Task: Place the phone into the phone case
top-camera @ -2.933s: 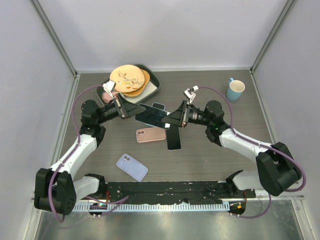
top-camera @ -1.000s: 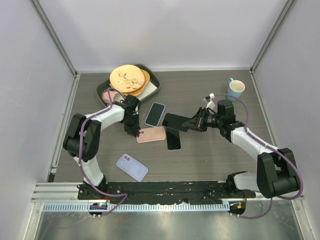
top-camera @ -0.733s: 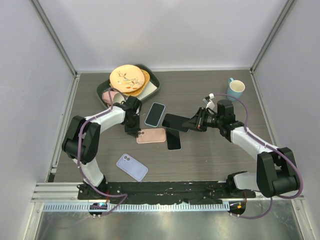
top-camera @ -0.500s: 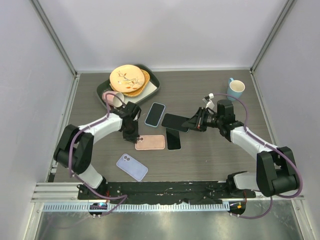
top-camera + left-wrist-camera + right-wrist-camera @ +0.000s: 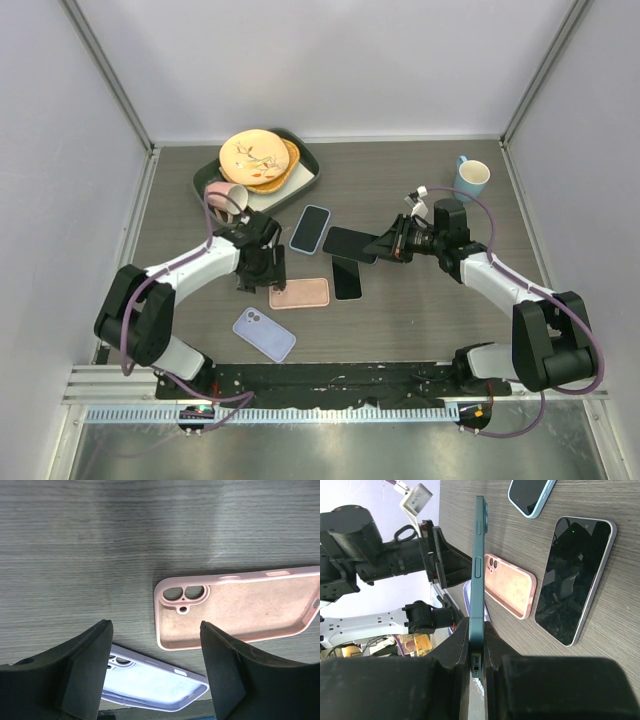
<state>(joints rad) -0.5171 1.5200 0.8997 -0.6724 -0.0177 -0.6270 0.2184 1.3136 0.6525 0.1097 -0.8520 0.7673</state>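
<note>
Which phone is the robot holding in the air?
The dark teal phone, pinched roughly flat, screen up, in the right gripper. The black phone and the blue-rimmed phone both lie flat on the table.

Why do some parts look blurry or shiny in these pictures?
Left wrist view: the pink case is sharp, the table shows a glare streak. Right wrist view: the right gripper, clamping the teal phone, is a soft black mass near the lens; the black phone screen mirrors a green dot. Top external view: even light, faint shadows.
</note>
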